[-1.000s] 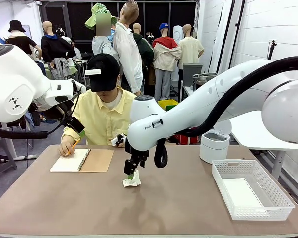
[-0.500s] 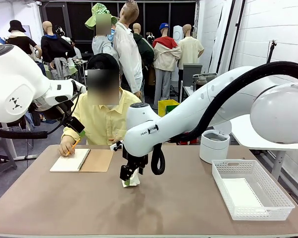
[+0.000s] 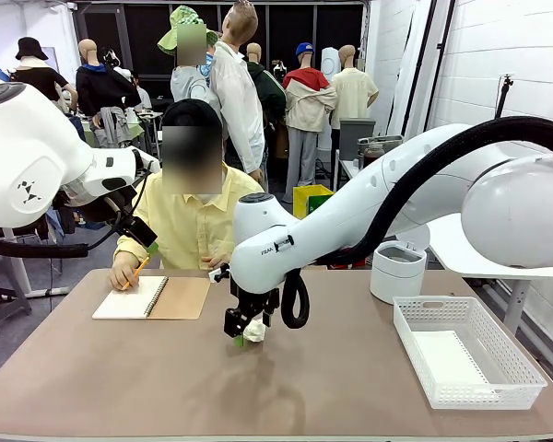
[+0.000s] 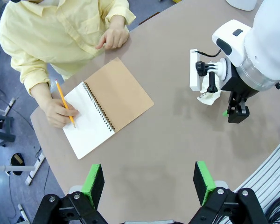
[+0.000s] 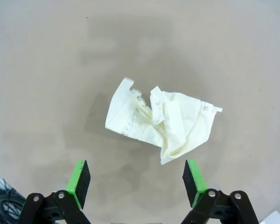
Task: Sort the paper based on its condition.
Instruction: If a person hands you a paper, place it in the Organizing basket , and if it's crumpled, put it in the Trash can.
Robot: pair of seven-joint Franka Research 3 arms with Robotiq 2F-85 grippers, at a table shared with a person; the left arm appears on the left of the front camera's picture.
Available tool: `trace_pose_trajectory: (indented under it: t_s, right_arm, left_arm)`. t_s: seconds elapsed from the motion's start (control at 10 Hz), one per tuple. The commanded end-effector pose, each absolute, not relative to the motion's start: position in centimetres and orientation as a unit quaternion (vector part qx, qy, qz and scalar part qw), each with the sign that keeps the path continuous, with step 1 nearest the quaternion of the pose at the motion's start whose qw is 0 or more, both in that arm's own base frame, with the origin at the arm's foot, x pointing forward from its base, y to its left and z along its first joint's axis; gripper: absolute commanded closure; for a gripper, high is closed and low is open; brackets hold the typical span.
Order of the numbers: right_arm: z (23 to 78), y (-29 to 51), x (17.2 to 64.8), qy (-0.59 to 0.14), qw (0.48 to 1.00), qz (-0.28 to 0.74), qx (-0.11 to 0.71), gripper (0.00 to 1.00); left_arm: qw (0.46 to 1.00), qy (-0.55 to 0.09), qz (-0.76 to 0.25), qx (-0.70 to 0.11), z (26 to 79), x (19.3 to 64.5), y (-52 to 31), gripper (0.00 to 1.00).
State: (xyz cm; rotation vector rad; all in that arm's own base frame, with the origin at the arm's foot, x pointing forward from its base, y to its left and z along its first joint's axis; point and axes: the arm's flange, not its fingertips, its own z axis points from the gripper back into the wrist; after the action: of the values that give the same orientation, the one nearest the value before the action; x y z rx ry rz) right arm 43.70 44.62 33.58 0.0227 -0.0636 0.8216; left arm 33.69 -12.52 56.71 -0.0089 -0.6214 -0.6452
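A crumpled white paper (image 5: 161, 123) lies on the brown table (image 3: 350, 387), seen from the front as a small wad (image 3: 255, 329). My right gripper (image 5: 136, 182) hangs just over it, open, its green pads (image 5: 79, 181) standing on either side of the wad's near edge without touching it. From the left wrist view, the wad (image 4: 210, 92) sits beside the right arm's wrist. A flat white sheet (image 3: 447, 354) lies inside the white basket (image 3: 470, 401). My left gripper (image 4: 148, 182) is open and empty, raised high above the table's left side.
A person in a yellow shirt writes with a pencil (image 4: 65, 105) in a spiral notebook (image 3: 154, 297) at the far left. A white round bin (image 3: 398, 270) stands behind the basket. The right arm (image 3: 369, 203) spans the middle of the table.
My right gripper has come down a little, closer over the crumpled paper. Its jaws stay open. The left arm has not moved.
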Motion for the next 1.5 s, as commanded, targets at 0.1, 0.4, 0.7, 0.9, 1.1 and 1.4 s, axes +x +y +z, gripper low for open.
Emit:
trace_pose_trajectory:
  t_s: [0.1,0.4,0.7,0.9,1.1,1.4]
  right_arm:
    - [32.3,45.6,44.8,-0.037,0.92,0.391,-0.009,0.0]
    - [31.6,46.0,45.8,-0.048,0.921,0.385,-0.032,0.0]
    - [31.1,46.7,46.9,-0.05,0.922,0.38,-0.048,0.0]
    - [30.8,47.1,47.6,-0.045,0.923,0.379,-0.048,0.0]
    - [30.6,47.3,47.7,-0.03,0.92,0.389,-0.038,0.0]
    - [30.6,47.2,47.8,-0.038,0.922,0.384,-0.035,0.32]
  left_arm:
    - [0.901,-0.301,-0.312,-0.004,56.8,33.7,-12.4,0.0]
    - [0.901,-0.301,-0.312,-0.004,56.8,33.7,-12.4,0.0]
    - [0.901,-0.301,-0.312,-0.004,56.8,33.7,-12.4,0.0]
    - [0.901,-0.301,-0.312,-0.004,56.8,33.7,-12.4,0.0]
    - [0.901,-0.301,-0.312,-0.004,56.8,33.7,-12.4,0.0]
    - [0.901,-0.301,-0.312,-0.004,56.8,33.7,-12.4,0.0]
